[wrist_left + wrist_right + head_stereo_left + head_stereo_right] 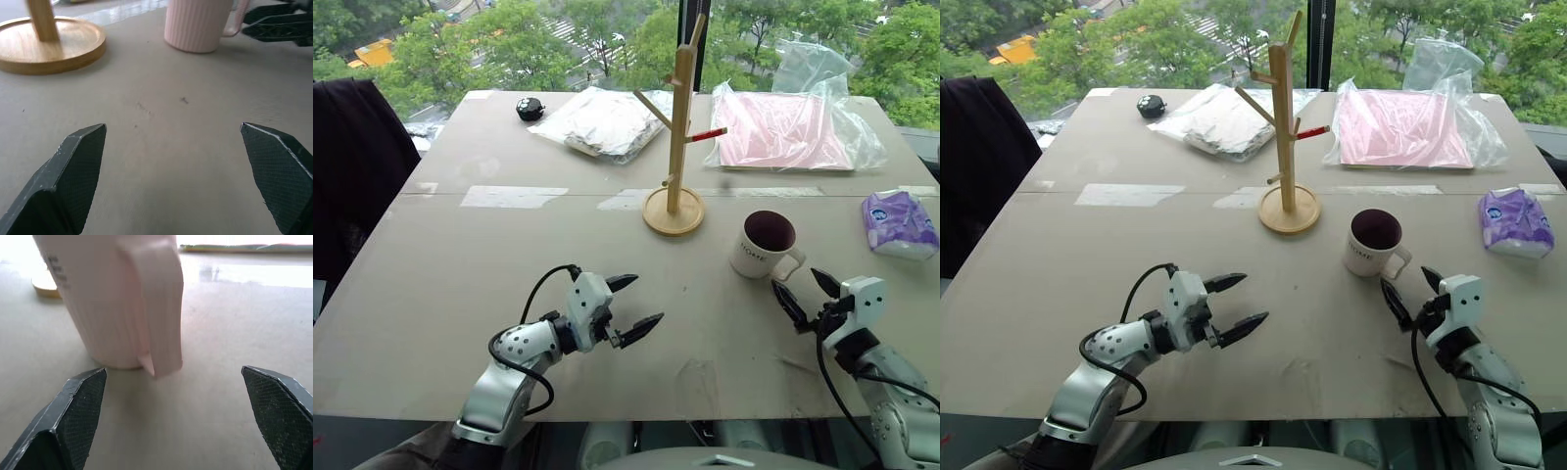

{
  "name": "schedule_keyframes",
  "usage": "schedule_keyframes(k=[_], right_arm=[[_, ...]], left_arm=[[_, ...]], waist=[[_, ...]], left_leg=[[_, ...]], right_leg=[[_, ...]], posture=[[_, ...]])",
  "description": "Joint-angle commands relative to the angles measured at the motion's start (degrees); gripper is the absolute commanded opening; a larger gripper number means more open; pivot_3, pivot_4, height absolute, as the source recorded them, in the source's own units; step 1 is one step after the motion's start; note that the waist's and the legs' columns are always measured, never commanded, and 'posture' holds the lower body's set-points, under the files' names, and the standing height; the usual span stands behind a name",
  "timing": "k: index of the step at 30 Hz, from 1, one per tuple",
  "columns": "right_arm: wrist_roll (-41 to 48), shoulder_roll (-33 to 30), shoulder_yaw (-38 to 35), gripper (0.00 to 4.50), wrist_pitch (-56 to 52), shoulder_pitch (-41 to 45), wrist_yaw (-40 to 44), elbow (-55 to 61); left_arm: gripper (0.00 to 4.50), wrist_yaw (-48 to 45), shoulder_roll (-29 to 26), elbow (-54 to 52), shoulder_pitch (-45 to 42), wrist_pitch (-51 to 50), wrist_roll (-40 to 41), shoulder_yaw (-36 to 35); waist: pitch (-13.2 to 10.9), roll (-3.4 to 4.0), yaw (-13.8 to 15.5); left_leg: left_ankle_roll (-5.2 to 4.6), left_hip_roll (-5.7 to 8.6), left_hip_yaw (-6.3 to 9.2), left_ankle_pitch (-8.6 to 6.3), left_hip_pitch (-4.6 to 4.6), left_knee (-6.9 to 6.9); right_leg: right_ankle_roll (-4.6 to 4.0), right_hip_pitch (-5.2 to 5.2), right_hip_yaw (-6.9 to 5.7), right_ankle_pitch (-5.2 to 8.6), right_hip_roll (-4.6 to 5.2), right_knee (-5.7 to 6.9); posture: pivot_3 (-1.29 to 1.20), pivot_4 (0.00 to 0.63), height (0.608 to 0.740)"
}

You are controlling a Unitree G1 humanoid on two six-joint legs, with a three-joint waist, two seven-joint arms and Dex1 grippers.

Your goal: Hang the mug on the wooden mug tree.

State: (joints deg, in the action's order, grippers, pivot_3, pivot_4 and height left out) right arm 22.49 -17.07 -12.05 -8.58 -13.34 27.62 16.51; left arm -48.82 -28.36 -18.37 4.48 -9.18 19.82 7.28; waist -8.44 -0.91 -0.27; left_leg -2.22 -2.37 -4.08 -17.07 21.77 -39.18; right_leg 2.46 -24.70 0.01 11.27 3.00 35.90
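I see the mug (763, 244) standing upright on the table (460, 284), at about 4 o'clock from the mug tree (677, 137) and near it, but not touching. Its dark inside faces up, and its handle (789, 264) points toward 4 o'clock, to my right gripper (807, 292). There is small dark lettering on its side.

The right gripper is just beside the handle, with its two fingers wide apart and nothing between them. In the right wrist view the handle (164, 318) stands in front of the gap between the fingertips (85, 396), apart from both, I think; the view is very close, so I cannot be fully sure about contact.

My left gripper (628, 305) is over the table at about 7 o'clock from the tree, well apart from the mug. Its fingers are also spread open and hold nothing. In the left wrist view the tree's round base (54, 46) and the mug (198, 24) are both ahead of it.

The tree stands upright near the middle of the table, with one red-tipped peg (709, 134) pointing to 3 o'clock. All pegs are free.

At 11 o'clock from the tree lies a clear bag with a pale cloth (602, 122), and beyond it a small black object (530, 109). At 2 o'clock lies a bag with a pink sheet (783, 132). A purple tissue pack (899, 223) lies at 3 o'clock from the mug.
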Motion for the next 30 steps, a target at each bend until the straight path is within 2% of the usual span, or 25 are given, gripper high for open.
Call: schedule_keyframes(k=[1,9,12,19,20,27,30], right_arm=[[-0.2,1.5,-1.7,4.46,1.0,1.9,-3.8,1.3],[-2.0,1.9,-0.1,4.46,1.8,4.8,-4.3,-2.2],[-2.0,1.5,0.5,3.64,2.0,6.4,-3.0,-4.4],[-1.6,1.2,1.6,0.22,2.4,8.6,-0.7,-7.0],[-1.6,1.2,1.8,0.04,2.3,8.8,-0.5,-7.1],[-1.6,-0.6,2.0,0.04,1.1,11.0,0.7,-6.8],[-1.7,-4.5,3.5,0.04,-1.5,13.8,3.7,-4.9]], left_arm=[[4.50,-6.6,-3.1,-5.1,-3.3,-2.4,5.0,0.9],[4.50,-7.1,-4.0,-6.8,-8.6,-5.7,6.7,0.7],[4.50,-6.5,-3.9,-7.6,-9.4,-6.2,6.4,0.9],[4.50,-6.1,-3.9,-8.0,-9.7,-6.9,6.7,0.7],[4.50,-6.1,-3.9,-8.0,-9.7,-6.9,6.7,0.7],[4.50,-4.6,-2.8,-7.9,-8.8,-6.9,6.7,0.6],[4.50,-2.4,-0.7,-6.7,-7.2,-5.5,6.6,-0.4]], waist=[[0.0,-0.03,-0.1],[0.0,-0.02,-0.3],[0.0,-0.02,-0.4],[0.0,-0.01,-0.4],[0.0,-0.01,-0.4],[0.0,-0.01,-0.4],[0.0,-0.01,-0.5]], left_leg=[[0.00,0.00,0.01,0.00,0.02,0.00],[0.00,0.02,0.00,0.00,0.01,0.00],[0.00,0.02,0.00,0.00,0.01,0.00],[0.00,0.02,0.01,0.00,0.02,0.00],[0.00,0.02,0.01,0.00,0.02,0.00],[0.00,0.02,0.00,0.00,0.01,0.00],[0.00,0.02,-0.02,0.00,0.01,0.00]], right_leg=[[0.00,0.00,0.00,0.00,0.00,0.00],[0.00,-0.01,0.01,0.00,-0.02,0.00],[0.00,-0.01,0.02,0.00,-0.03,0.00],[0.00,-0.01,0.03,0.00,-0.05,0.00],[0.00,-0.01,0.03,0.00,-0.04,0.00],[0.00,-0.01,0.04,-0.01,-0.04,0.00],[0.00,-0.01,0.07,-0.01,-0.04,0.00]], posture=[[0.00,0.150,0.740],[0.00,0.150,0.740],[0.00,0.150,0.740],[0.00,0.150,0.740],[0.00,0.150,0.740],[0.00,0.150,0.740],[0.00,0.150,0.740]])
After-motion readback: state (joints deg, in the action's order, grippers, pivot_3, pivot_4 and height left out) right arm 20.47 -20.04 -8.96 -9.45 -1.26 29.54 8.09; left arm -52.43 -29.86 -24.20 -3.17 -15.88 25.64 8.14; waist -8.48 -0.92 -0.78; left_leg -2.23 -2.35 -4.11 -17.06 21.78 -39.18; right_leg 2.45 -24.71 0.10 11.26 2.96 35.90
